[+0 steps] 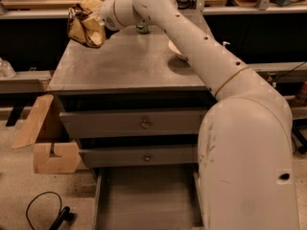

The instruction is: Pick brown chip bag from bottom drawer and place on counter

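Your gripper (99, 22), already releasing the chip bag (84, 28), hangs over the far-left corner of the counter (129, 66); finish the release.

My gripper (97, 22) is releasing the brown chip bag (82, 30) above the rear left corner of the counter (124, 68); the bottom drawer (144, 195) lies pulled out below, in front.

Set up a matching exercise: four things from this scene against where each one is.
1. brown chip bag
2. bottom drawer
3. white bowl
4. cardboard pieces

A. on the floor, at the left
B. being released from the gripper, by the far left corner of the counter
C. on the counter, partly behind the arm
D. pulled open, below the two knobbed drawers

Pairs: 1-B, 2-D, 3-C, 4-A
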Available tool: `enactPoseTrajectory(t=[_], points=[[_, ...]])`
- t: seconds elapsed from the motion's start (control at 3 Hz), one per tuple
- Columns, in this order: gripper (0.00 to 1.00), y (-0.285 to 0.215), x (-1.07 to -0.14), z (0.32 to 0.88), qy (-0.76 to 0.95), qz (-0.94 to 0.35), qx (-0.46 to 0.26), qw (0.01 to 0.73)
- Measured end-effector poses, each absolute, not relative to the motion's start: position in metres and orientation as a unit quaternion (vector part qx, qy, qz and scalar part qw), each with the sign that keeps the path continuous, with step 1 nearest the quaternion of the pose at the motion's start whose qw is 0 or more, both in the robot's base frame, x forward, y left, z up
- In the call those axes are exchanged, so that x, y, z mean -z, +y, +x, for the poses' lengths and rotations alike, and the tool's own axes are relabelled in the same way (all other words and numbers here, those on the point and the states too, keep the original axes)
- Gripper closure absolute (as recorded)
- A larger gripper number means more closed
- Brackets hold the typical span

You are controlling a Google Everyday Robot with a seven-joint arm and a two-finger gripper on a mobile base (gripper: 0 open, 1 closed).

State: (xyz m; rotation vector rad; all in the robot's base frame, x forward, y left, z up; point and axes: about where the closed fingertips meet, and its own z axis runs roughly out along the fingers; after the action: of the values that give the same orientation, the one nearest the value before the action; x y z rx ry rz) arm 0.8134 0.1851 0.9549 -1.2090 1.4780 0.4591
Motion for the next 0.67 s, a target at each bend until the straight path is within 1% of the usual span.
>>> enactPoseTrajectory(t=[0.33,0.67], points=[[0.12,0.1880,-0.9530,0.8129,0.626,-0.513,-0.196,0.554],[0.00,0.1903,-0.9514,0.8125,0.625,-0.514,-0.197,0.553]])
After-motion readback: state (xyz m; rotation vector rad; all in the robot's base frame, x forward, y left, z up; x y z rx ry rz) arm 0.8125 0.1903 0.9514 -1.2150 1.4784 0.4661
